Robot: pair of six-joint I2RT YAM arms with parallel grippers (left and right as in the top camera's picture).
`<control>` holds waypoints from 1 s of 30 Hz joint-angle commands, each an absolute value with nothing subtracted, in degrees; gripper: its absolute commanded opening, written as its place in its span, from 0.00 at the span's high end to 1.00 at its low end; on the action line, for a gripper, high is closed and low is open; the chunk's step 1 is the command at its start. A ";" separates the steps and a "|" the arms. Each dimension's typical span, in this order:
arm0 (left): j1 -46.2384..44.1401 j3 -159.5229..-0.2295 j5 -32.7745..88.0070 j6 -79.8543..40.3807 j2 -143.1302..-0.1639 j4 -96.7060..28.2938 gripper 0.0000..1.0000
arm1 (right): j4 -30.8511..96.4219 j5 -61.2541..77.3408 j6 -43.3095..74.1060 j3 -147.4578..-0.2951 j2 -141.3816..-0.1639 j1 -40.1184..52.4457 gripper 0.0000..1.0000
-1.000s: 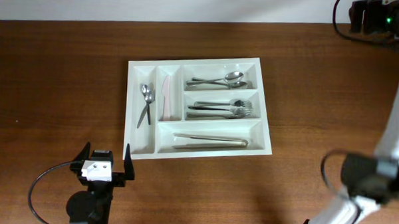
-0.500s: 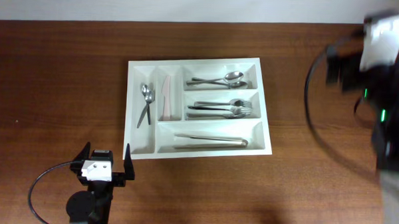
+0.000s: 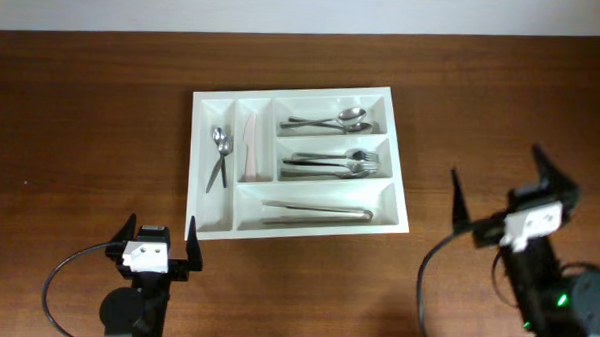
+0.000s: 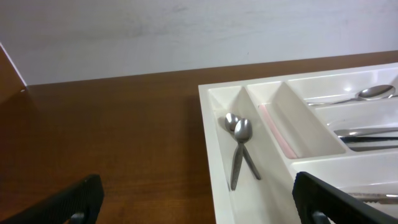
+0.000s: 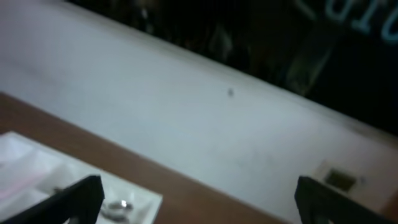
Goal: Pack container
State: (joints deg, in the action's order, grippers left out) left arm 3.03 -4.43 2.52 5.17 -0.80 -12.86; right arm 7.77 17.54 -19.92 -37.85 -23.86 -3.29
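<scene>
Tray point(image 3: 195, 165) sits mid-tabletop point(image 3: 82, 111), cutlery point(image 3: 325, 161) in all five compartments. Left end effector point(image 3: 160, 226) at its 8 o'clock and right end effector point(image 3: 496, 167) at 3 o'clock both gape empty. Packing looks finished; any retreat should steer clear of the rim

left wrist view: the container point(image 4: 211, 134) is cut off by the right and bottom edges, and its long compartments show only in part. the left gripper point(image 4: 196, 200) shows only as two dark fingertips point(image 4: 84, 198), cropped by the bottom edge. right wrist view: the whole picture is blurred. one corner of the container shows at lower left, its contents indistinct. the right gripper point(image 5: 199, 200) is likewise cropped at the bottom edge. overhead view: the pale pink item point(image 3: 250, 147) in the second narrow compartment is a knife.
</scene>
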 commanded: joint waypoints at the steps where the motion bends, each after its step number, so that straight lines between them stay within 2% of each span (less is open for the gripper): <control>1: 3.11 -3.95 1.91 6.11 -0.30 -12.82 0.01 | 5.37 19.07 -19.81 -31.83 -18.02 -0.71 0.01; 9: 3.11 -3.95 1.91 6.11 -0.30 -12.82 0.01 | 0.45 19.09 -19.84 -21.61 -9.87 1.17 0.01; 30: 3.11 -3.95 1.91 6.11 -0.30 -12.82 0.01 | -2.42 19.11 -19.81 -13.52 -0.21 1.17 0.02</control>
State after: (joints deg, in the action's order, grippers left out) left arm 3.03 -4.43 2.52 5.17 -0.80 -12.86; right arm -2.04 18.57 -19.94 -14.39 -0.80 0.58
